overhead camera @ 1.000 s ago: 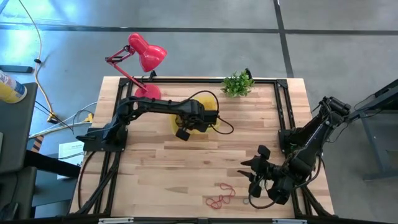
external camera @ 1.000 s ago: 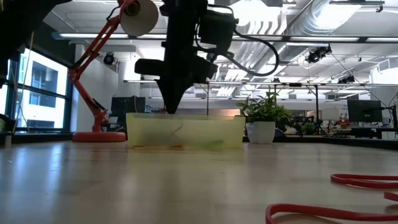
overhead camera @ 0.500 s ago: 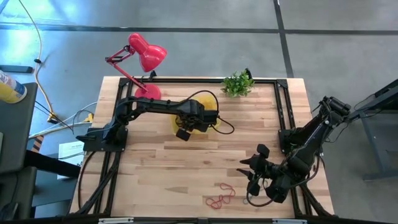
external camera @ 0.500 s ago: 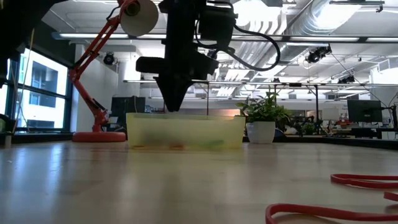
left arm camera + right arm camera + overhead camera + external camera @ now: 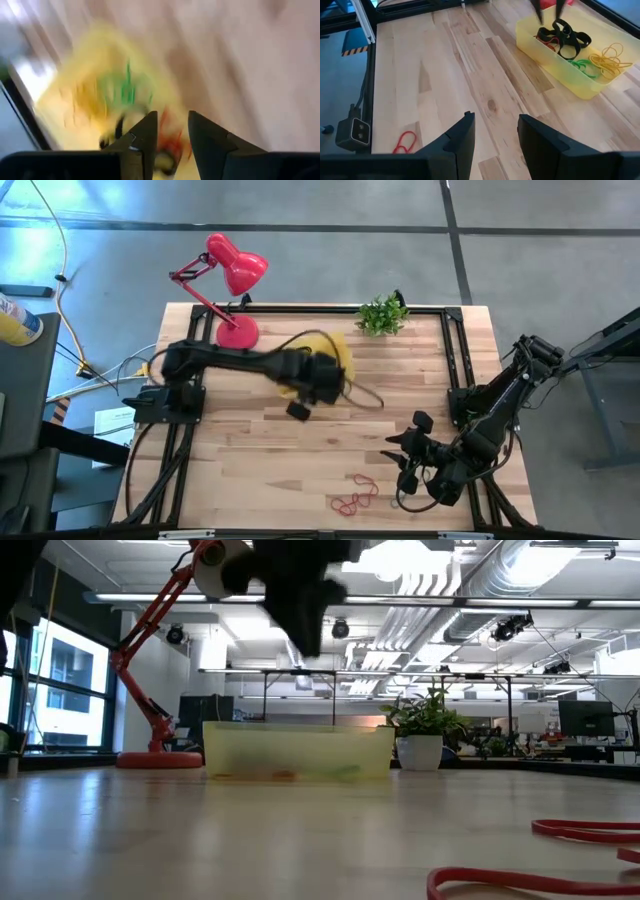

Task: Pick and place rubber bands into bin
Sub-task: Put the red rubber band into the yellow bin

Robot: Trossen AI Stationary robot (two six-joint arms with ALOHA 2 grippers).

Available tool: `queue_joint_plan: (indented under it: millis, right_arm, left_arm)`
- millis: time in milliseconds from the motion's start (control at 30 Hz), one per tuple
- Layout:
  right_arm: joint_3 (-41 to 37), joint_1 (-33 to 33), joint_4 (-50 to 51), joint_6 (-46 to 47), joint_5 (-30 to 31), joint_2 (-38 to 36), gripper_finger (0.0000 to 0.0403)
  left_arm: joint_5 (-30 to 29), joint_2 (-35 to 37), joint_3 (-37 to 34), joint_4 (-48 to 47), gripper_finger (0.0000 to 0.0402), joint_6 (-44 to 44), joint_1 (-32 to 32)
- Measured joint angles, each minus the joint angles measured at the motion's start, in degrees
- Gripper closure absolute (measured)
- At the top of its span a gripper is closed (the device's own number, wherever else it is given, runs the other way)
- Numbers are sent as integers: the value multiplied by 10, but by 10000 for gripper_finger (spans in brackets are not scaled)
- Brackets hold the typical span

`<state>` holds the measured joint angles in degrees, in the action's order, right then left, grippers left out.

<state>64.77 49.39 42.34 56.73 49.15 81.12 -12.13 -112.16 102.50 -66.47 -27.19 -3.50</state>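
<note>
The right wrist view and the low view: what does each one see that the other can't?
Only the right wrist view looks down into the bin, showing black, green and tan rubber bands inside, plus the right gripper, open and empty. Only the low view shows the plant and the room behind. Both show the bin and a red band on the table.

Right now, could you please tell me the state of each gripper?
Left gripper: open, holding nothing, above the translucent yellow plastic bin.
Right gripper: open, empty, over bare wooden table.
</note>
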Motion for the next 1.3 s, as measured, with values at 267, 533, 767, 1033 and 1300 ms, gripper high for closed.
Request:
queue_joint_plan:
  millis: [267, 533, 767, 1033, 1300]
  right_arm:
    - [0, 0, 4, -2, -58, 0, 263]
    - [0, 20, 13, -2, -106, 0, 263]
    - [0, 36, 2, 0, -147, 48, 263]
    - [0, 36, -120, -9, -207, 182, 263]
    - [0, 36, -216, -47, -258, 264, 263]
  left_arm:
    - [17, 25, 0, 123, 311, 36, 135]
    - [4, -7, 0, 229, 305, 67, 224]
    - [-1, -34, -1, 227, 305, 101, 234]
    - [-41, -28, -1, 224, 305, 110, 234]
    - [-45, -12, 0, 221, 305, 112, 234]
